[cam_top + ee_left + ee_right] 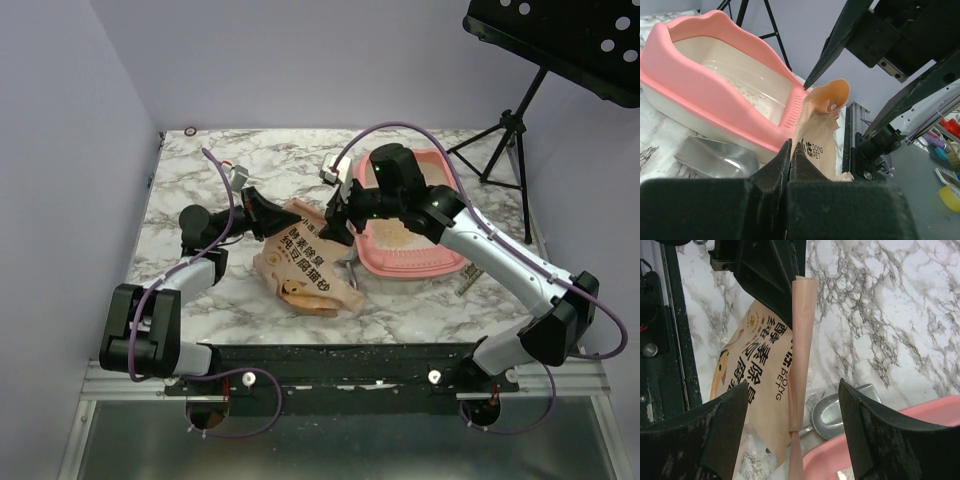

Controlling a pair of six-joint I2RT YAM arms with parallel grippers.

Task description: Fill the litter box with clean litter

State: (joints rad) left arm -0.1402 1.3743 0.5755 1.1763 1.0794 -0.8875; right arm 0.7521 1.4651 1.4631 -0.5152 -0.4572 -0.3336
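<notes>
Pink box (420, 270) sits right of centre on the marble bench (190, 170), partly beneath the right arm. A thin patch of litter (395, 238) covers part of its floor. Orange bag (300, 268) lies at centre frame, just left of the box. Left claw (791, 150) is clenched on the bag's top edge. Right claw (792, 390) is released, its jaws wide on either side of the bag's folded strip and clear of it. Metal scoop (827, 415) lies on the bench between bag and box.
</notes>
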